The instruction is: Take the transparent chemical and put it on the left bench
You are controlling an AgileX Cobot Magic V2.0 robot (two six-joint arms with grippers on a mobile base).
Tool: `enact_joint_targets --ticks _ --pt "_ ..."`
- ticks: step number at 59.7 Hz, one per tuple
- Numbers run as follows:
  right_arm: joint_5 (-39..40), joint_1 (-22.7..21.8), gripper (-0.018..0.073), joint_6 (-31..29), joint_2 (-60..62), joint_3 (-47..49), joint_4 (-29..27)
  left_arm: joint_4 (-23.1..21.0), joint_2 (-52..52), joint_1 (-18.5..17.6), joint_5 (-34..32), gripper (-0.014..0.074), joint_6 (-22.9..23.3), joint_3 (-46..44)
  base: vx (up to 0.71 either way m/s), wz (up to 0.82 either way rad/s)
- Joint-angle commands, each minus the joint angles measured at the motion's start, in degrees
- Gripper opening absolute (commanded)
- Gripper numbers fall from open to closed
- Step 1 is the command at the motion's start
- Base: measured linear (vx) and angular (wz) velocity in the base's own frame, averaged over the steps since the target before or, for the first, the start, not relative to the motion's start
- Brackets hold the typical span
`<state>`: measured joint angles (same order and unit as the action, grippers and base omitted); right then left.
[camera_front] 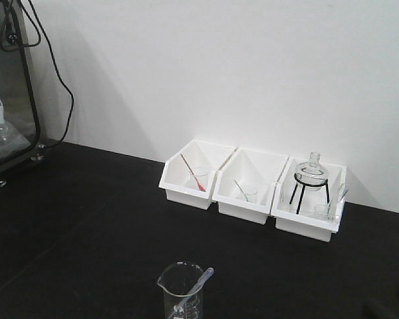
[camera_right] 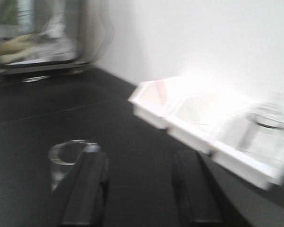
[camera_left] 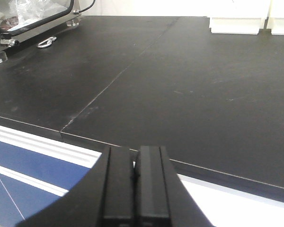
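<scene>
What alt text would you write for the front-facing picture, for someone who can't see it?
A clear glass beaker holding a thin transparent pipette stands at the near edge of a black bench. Against the white wall sit three white bins: one with a red-tipped pipette, one with a green-tinted pipette, one with a glass flask on a black tripod. A dark-framed glass cabinet stands far left.

A lab: black bench (camera_front: 86, 226), glass beaker (camera_front: 181, 287), flask on tripod (camera_front: 311, 174).

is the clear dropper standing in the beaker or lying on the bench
In the beaker. The clear dropper leans inside it, its top poking over the rim; nothing holds it.
</scene>
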<state>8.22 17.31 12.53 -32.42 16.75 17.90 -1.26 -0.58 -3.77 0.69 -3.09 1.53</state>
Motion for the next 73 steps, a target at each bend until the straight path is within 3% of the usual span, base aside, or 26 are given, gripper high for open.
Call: enact_joint_targets --ticks 1,10,18,20,73 --pt "-0.4 -6.6 0.0242 -2.7 6.7 -1.7 -1.8 0.0 -1.1 -0.1 -4.5 -0.0004 0.4 0.9 0.00 0.00" --pt "-2.5 -18.6 0.0085 -2.7 19.6 -11.7 -3.5 0.0 -1.1 -0.1 -4.5 -0.0004 0.4 0.9 0.00 0.00" --pt "-3.2 -24.8 -0.0013 -2.7 30.5 -19.3 -6.9 0.0 -1.1 -0.1 -4.5 -0.0004 0.4 0.9 0.00 0.00" --pt "-8.2 -25.6 -0.0012 -2.6 33.1 -18.9 -7.8 0.0 -1.1 -0.1 -4.5 -0.0004 0.4 0.9 0.00 0.00" --pt "-10.3 -26.0 -0.0007 -4.2 33.6 -18.9 -7.5 0.0 -1.1 -0.1 -4.5 -0.0004 0.4 0.9 0.00 0.00"
